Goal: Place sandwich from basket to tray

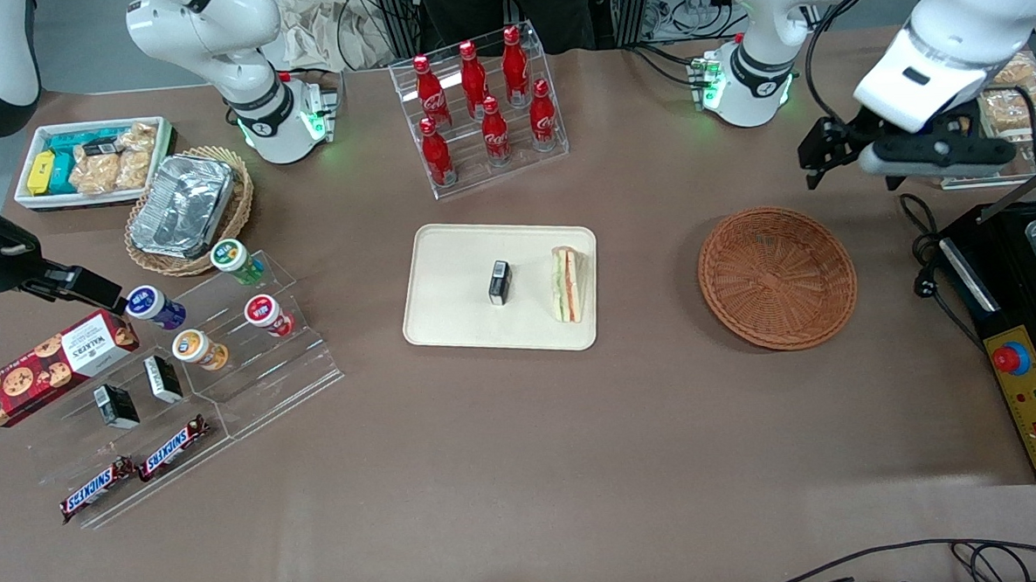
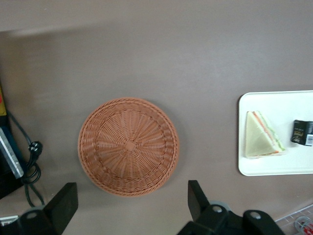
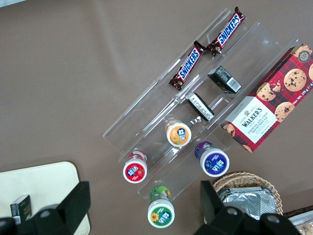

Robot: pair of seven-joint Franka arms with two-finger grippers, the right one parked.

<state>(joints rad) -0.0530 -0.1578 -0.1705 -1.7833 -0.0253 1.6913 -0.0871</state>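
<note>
The triangular wedge sandwich of pale bread with green, orange and red filling lies on the flat cream-coloured rectangular tray with rounded corners, close against the tray's short rim at the working arm's end. Its long axis runs along that rim, from nearer the front camera to farther from it, and its layered cut face looks toward the tray's middle. In the left wrist view the sandwich shows as a pale triangle whose striped edge faces a small black box lying beside it on the tray. In the front view that small black box stands near the tray's centre, apart from the sandwich, and bare cream surface fills the rest of the tray toward the parked arm's end.

The round, shallow, reddish-brown woven wicker basket sits on the brown table toward the working arm's end, well apart from the tray, with a strip of bare table between them. Nothing lies in the basket.

The left arm's gripper hangs above the table, farther from the front camera than the basket and toward the working arm's end of it. Its fingers are spread wide and hold nothing.

Beside the basket, at the table's edge, a black cable with a plug trails against a black control box with a red button.
</note>
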